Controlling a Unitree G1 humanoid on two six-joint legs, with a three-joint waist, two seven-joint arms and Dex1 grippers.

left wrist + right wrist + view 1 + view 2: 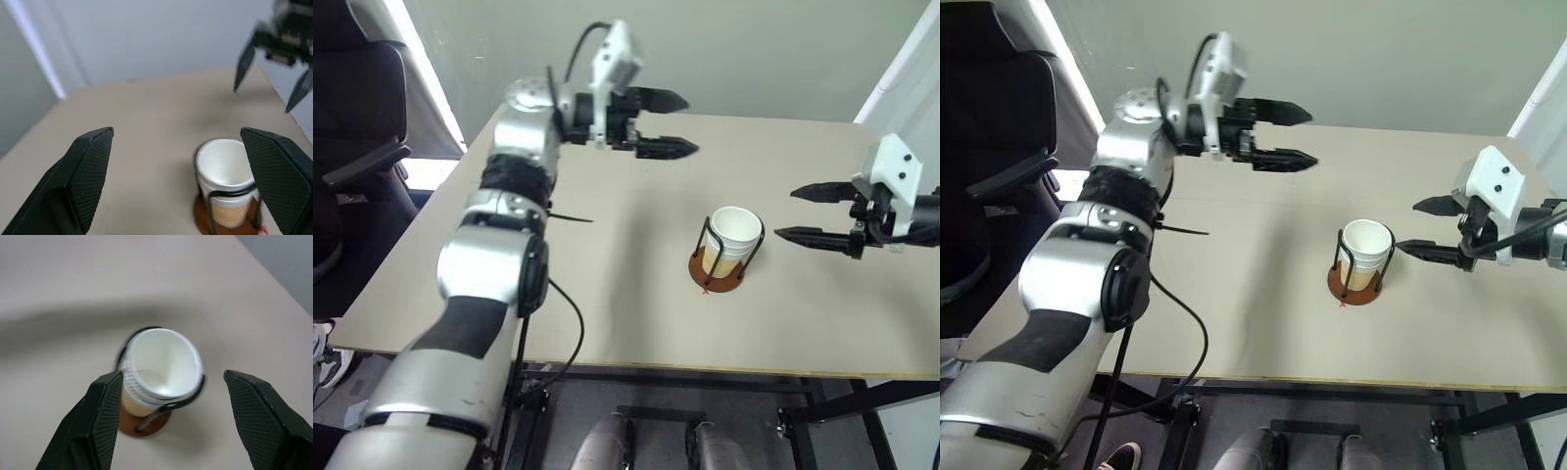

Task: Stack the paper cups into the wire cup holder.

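Note:
A stack of nested paper cups point(735, 231), tan outside and white inside, stands upright in the wire cup holder point(706, 242) on its reddish-brown disc base point(718, 279), right of the table's middle. My left gripper point(692, 124) hovers open and level over the far part of the table, well back and left of the cups, with nothing between its fingers. My right gripper point(784, 213) is open just right of the holder, pointing at it without touching. In the right wrist view the cups point(161, 362) sit just beyond the fingertips.
The tan table point(626, 294) has its front edge near me and its right edge past my right arm. A black office chair point(352, 117) stands off the table's left side. A black cable point(570, 333) hangs from my left arm.

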